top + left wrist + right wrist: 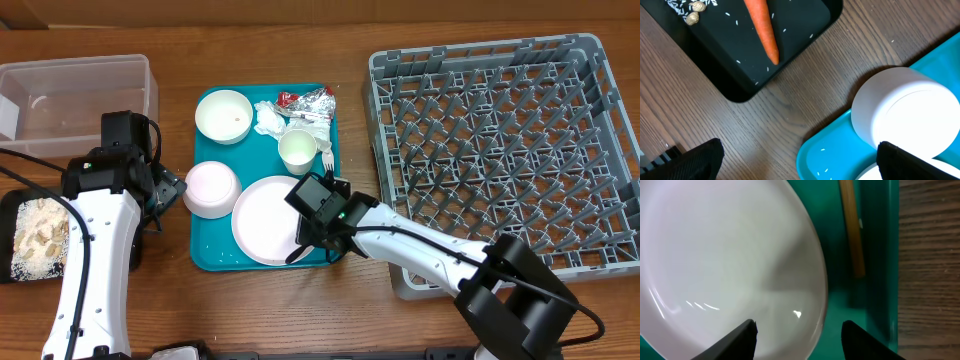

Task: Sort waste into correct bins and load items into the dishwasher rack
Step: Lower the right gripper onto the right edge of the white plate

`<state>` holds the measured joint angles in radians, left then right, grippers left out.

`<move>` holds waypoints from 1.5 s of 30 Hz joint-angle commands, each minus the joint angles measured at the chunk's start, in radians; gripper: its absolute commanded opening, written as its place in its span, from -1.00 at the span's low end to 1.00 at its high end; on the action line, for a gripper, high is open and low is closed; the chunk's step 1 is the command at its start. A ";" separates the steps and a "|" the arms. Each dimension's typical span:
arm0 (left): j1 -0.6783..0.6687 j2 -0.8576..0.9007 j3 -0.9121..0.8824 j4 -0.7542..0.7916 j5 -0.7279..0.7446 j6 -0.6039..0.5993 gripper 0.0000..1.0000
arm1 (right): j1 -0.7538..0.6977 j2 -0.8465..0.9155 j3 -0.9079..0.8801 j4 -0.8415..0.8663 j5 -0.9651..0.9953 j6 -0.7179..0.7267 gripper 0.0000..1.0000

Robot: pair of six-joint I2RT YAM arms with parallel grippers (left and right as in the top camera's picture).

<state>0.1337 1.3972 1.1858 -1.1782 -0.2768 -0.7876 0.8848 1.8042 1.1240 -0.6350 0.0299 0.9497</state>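
1. The right gripper (799,332) has its fingers apart, straddling the right rim of the white plate (262,220) without clamping it.
2. The plate lies at the near end of the teal tray (210,252), with the fork handle (852,230) just right of it.
3. The left gripper (797,162) is spread wide and empty over the table (790,115), between the black tray (800,30) and an upturned bowl (905,110).
4. The carrot (762,27) lies in the black tray.

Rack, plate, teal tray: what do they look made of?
Rack: matte grey moulded plastic, judging by lattice and pegs. Plate: glossy white, ceramic or melamine; sharp highlights show. Teal tray: likely smooth plastic, uniform colour, rounded lip.
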 commanded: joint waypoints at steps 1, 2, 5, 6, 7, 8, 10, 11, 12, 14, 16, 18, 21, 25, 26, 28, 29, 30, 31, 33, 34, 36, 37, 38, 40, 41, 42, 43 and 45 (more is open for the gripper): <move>0.009 0.005 0.000 0.002 -0.018 -0.021 1.00 | 0.018 0.006 0.001 0.009 0.013 0.021 0.16; 0.009 0.005 0.000 0.002 -0.018 -0.021 1.00 | 0.018 0.006 0.001 0.009 0.013 0.021 0.16; 0.009 0.005 0.000 0.002 -0.018 -0.021 1.00 | 0.018 0.007 -0.001 0.009 0.013 0.025 0.16; 0.009 0.005 0.000 0.002 -0.018 -0.021 1.00 | 0.018 0.007 -0.002 0.009 0.013 0.025 0.16; 0.009 0.005 0.000 0.002 -0.018 -0.021 1.00 | 0.018 0.009 -0.003 0.010 0.013 0.025 0.16; 0.009 0.005 0.000 0.002 -0.018 -0.021 1.00 | 0.018 0.012 -0.003 0.012 0.014 0.025 0.16; 0.009 0.005 0.000 0.002 -0.018 -0.021 1.00 | 0.018 0.023 -0.004 0.014 0.013 0.029 0.16; 0.009 0.005 0.000 0.002 -0.018 -0.021 1.00 | 0.018 0.031 -0.004 0.016 0.013 0.031 0.16; 0.009 0.005 0.000 0.002 -0.018 -0.021 1.00 | 0.018 0.039 -0.004 0.022 0.013 0.031 0.16; 0.009 0.005 0.000 0.002 -0.018 -0.021 1.00 | 0.018 0.054 -0.004 0.028 0.012 0.031 0.16; 0.009 0.005 0.000 0.002 -0.018 -0.021 1.00 | 0.018 0.056 -0.004 0.028 -0.003 0.031 0.15; 0.009 0.005 0.000 0.002 -0.018 -0.021 1.00 | 0.018 0.056 -0.004 0.036 -0.008 0.031 0.14; 0.009 0.005 0.000 0.002 -0.018 -0.021 1.00 | 0.018 0.056 -0.004 0.039 -0.006 0.031 0.14; 0.009 0.005 0.000 0.002 -0.018 -0.021 1.00 | 0.018 0.056 -0.004 0.039 -0.006 0.031 0.05; 0.009 0.005 0.000 0.002 -0.018 -0.021 1.00 | 0.018 0.056 -0.004 0.039 -0.006 0.031 0.00; 0.009 0.005 0.000 0.002 -0.018 -0.021 1.00 | 0.018 0.056 -0.004 0.039 -0.006 0.023 -0.10; 0.009 0.005 0.000 0.002 -0.018 -0.021 1.00 | 0.018 0.056 -0.004 0.039 -0.006 0.023 -0.17; 0.009 0.005 0.000 0.002 -0.018 -0.021 1.00 | 0.018 0.056 -0.003 0.039 -0.006 0.023 -0.24; 0.009 0.005 0.000 0.002 -0.018 -0.021 0.99 | 0.018 0.056 -0.003 0.039 -0.006 0.023 -0.30; 0.009 0.005 0.000 0.002 -0.018 -0.021 1.00 | 0.017 0.056 -0.003 0.038 -0.006 0.021 -0.38; 0.009 0.005 0.000 0.002 -0.018 -0.021 1.00 | 0.016 0.056 -0.003 0.038 -0.006 0.019 -0.41; 0.009 0.005 0.000 0.002 -0.018 -0.021 1.00 | 0.016 0.056 -0.003 0.039 -0.005 0.019 -0.42; 0.009 0.005 0.000 0.002 -0.018 -0.021 0.99 | 0.016 0.056 -0.003 0.039 -0.005 0.018 -0.42; 0.009 0.005 0.000 0.002 -0.018 -0.021 1.00 | 0.016 0.056 -0.003 0.039 -0.005 0.011 -0.44; 0.009 0.005 0.000 0.002 -0.018 -0.021 1.00 | 0.016 0.056 -0.002 0.038 0.002 0.011 -0.50; 0.009 0.005 0.000 0.002 -0.018 -0.021 0.99 | 0.016 0.056 -0.001 0.037 0.003 0.011 -0.52; 0.009 0.005 0.000 0.002 -0.018 -0.021 1.00 | 0.015 0.056 0.001 0.033 0.006 0.011 -0.54; 0.009 0.005 0.000 0.002 -0.018 -0.021 1.00 | 0.015 0.056 0.004 0.027 0.011 0.012 -0.58; 0.009 0.005 0.000 0.002 -0.018 -0.021 1.00 | 0.014 0.056 0.008 0.016 0.024 0.011 -0.60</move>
<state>0.1337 1.3972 1.1858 -1.1782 -0.2771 -0.7876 0.8989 1.8580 1.1236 -0.6117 0.0296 0.9646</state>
